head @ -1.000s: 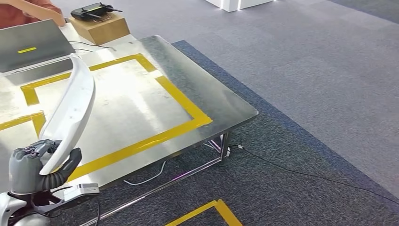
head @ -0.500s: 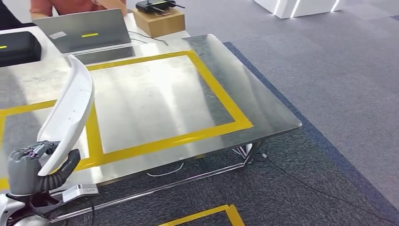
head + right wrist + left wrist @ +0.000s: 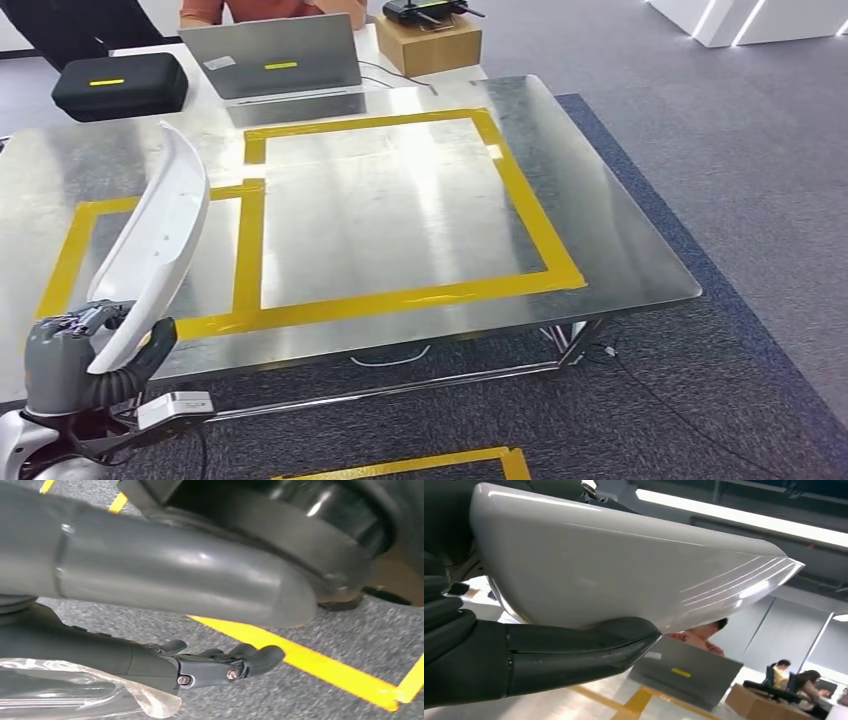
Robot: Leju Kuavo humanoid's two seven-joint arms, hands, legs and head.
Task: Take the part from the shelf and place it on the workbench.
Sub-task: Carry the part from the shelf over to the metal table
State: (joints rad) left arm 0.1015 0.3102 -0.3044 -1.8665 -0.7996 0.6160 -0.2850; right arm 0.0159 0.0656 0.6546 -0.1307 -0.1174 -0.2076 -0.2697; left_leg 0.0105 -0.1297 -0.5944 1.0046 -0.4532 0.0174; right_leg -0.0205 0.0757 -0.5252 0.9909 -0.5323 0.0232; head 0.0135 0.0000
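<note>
The workbench (image 3: 600, 220) spans most of the head view: a brushed steel sheet with rounded corners on a chrome tube frame, its top marked with yellow tape (image 3: 520, 190) in 2 rectangles, the large one near centre and a narrow one toward 9 o'clock. Under it lies grey ribbed carpet (image 3: 760, 150), with a darker blue strip along the bench's edge at 3 o'clock and more yellow tape on the floor at 6 o'clock.

The part (image 3: 160, 235) is a long, glossy white curved shell, smooth and tapering to a rounded tip. It stands nearly upright at 9 o'clock, above the bench's near edge, its lower end clamped in the left hand (image 3: 75, 355). In the left wrist view the thick grey thumb (image 3: 574, 650) presses along the shell's underside.

At 11 o'clock sits a silver laptop (image 3: 275, 58) with a small yellow sticker and a white label, neither legible. A black matte case (image 3: 120, 85) with a yellow strip lies at 10 o'clock; a brown cardboard box (image 3: 440, 45) sits at 12 o'clock.

The right hand (image 3: 200, 667) hangs over carpet, fingers loosely curled, apart, holding nothing.
</note>
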